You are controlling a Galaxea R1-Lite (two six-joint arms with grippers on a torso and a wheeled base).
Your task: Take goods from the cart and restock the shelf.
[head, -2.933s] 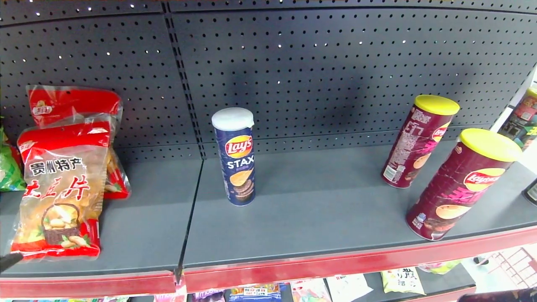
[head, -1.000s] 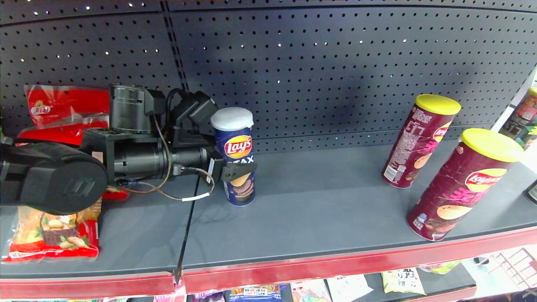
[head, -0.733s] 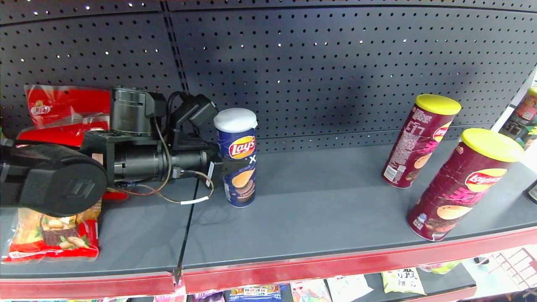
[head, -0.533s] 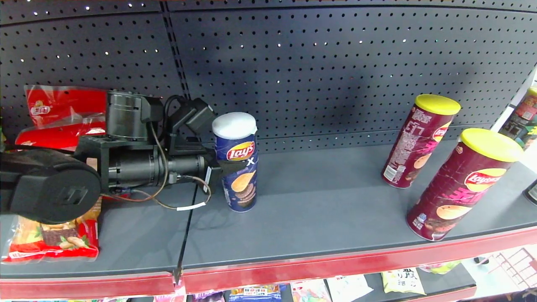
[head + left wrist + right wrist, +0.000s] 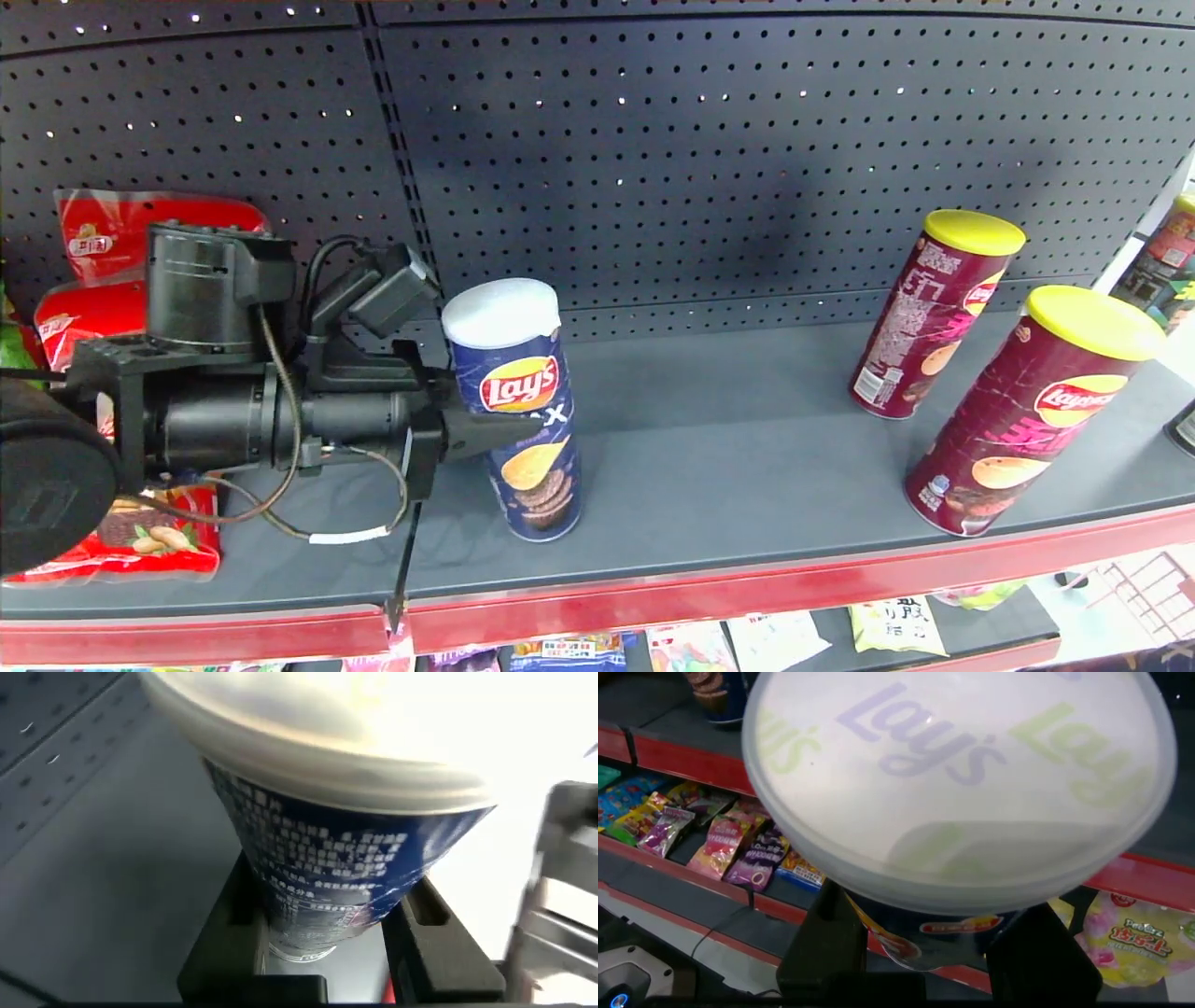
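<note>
Change: since the earlier frames the left claw (image 5: 523,422) (image 5: 327,929) has drawn the blue can (image 5: 523,373) (image 5: 318,831) forward toward the shelf's (image 5: 747,467) red front edge and a little toward the arm's own side.

- Blue can: stands on the shelf with its long axis near vertical and its white lid up. Its printed front faces outward from the shelf.
- Left claw: clamped across the can's mid-height, one finger on each side. The arm lies level behind it.
- Right claw (image 5: 929,943): closed on a second can (image 5: 952,775), whose white lid points at the wrist camera.
- Two maroon cans (image 5: 934,313) (image 5: 1032,411): upright with yellow lids, well apart from the left claw, out beyond its fingertips.
- Red snack bags (image 5: 93,238): behind the left claw's arm.
</note>
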